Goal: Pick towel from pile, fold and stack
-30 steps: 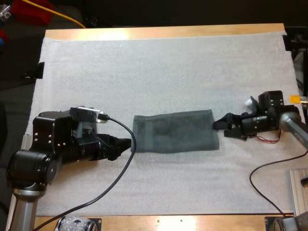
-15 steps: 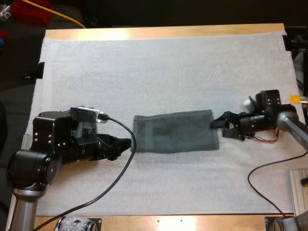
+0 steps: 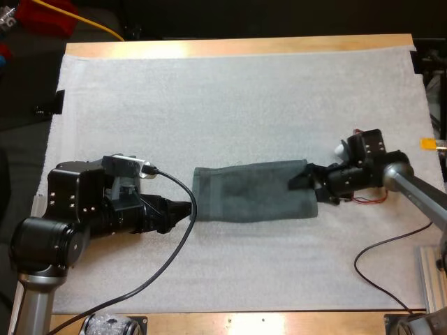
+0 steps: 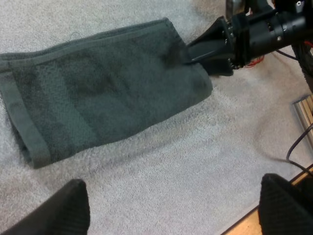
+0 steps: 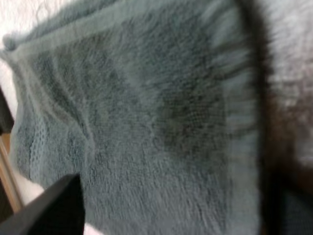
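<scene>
Towel [image 3: 251, 192], dark grey-green and folded into a long strip, lies flat in the middle of the white mat [image 3: 230, 105]. My left gripper [image 3: 184, 209] hovers high above the mat near its left end, fingers wide apart and holding nothing. My right gripper [image 3: 307, 185] is at its right end, fingers parted, one over the cloth.

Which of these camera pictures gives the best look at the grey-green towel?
The high view: the whole towel shows from above, lying flat. The left wrist view shows it slanted; the right wrist view, a close patch of fabric.
</scene>
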`<action>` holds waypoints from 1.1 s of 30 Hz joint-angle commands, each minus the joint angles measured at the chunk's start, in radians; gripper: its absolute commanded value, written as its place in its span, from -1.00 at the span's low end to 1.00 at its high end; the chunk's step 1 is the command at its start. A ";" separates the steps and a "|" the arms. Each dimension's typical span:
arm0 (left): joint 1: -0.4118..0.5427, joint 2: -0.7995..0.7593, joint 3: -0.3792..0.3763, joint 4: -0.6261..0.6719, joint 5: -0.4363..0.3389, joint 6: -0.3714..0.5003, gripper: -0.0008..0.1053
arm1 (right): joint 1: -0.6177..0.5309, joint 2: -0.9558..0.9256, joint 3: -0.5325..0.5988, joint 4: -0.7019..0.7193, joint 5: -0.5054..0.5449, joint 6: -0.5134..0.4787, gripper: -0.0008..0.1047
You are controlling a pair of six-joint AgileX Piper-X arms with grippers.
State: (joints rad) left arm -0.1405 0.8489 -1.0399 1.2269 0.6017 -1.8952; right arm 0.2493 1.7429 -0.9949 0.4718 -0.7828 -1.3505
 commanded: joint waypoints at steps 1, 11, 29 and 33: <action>-0.004 -0.002 -0.008 -0.007 0.008 -0.008 0.32 | 0.030 0.040 0.022 0.026 -0.005 0.024 0.40; -0.004 -0.002 -0.008 -0.007 0.029 -0.008 0.32 | 0.081 0.040 0.022 -0.048 -0.006 0.114 0.39; -0.004 -0.002 -0.008 0.011 0.031 -0.008 0.32 | 0.081 -0.002 0.022 -0.034 0.186 0.037 -0.94; -0.004 -0.002 -0.008 0.011 0.031 -0.008 0.32 | 0.081 -0.030 0.010 0.010 0.276 -0.019 -0.95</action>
State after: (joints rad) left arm -0.1405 0.8489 -1.0399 1.2326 0.6195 -1.8952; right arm 0.3319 1.7190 -0.9861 0.4606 -0.5336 -1.3497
